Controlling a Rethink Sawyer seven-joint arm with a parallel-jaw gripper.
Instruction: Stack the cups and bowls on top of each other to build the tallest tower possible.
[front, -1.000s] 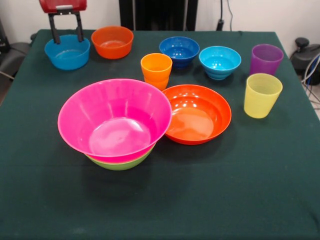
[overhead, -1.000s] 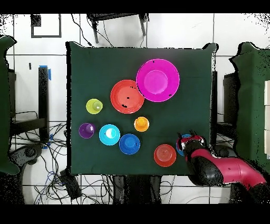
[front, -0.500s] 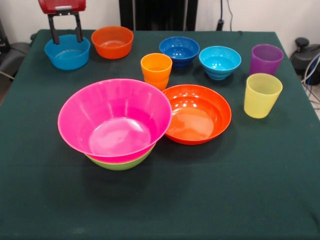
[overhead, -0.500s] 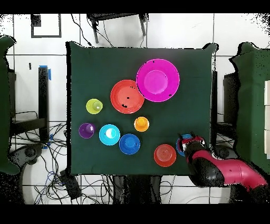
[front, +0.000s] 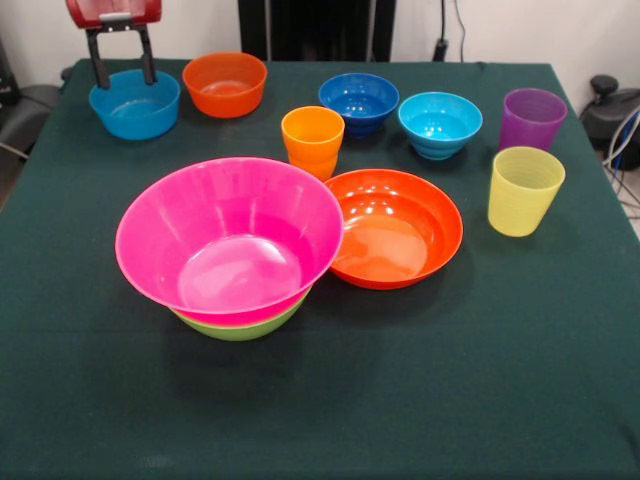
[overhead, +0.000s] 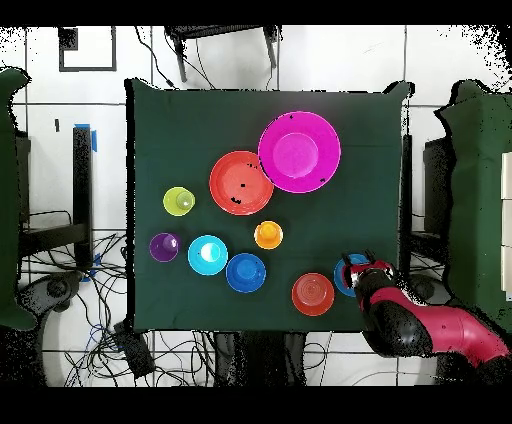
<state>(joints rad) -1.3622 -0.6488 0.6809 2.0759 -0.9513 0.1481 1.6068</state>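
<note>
Worktop (front: 520, 400) draped in dark green cloth carries every piece. Largest, the pink bowl (front: 230, 238) sits nested in the lime green bowl (front: 240, 328) near the middle; only the front view shows that green rim, which the overhead view hides beneath the pink. Touching its side lies the shallow orange bowl (front: 393, 228). Toward the robot's edge stand the small orange bowl (front: 225, 84), the dark blue bowl (front: 358, 101), the cyan bowl (front: 440, 124) and, at the corner, the blue bowl (front: 134, 104). Orange cup (front: 312, 141) stands mid-table; the purple cup (front: 532, 118) and yellow cup (front: 525, 190) stand together at one side edge. End effector (front: 120, 76), fingers apart and empty, hovers above the blue bowl.
</note>
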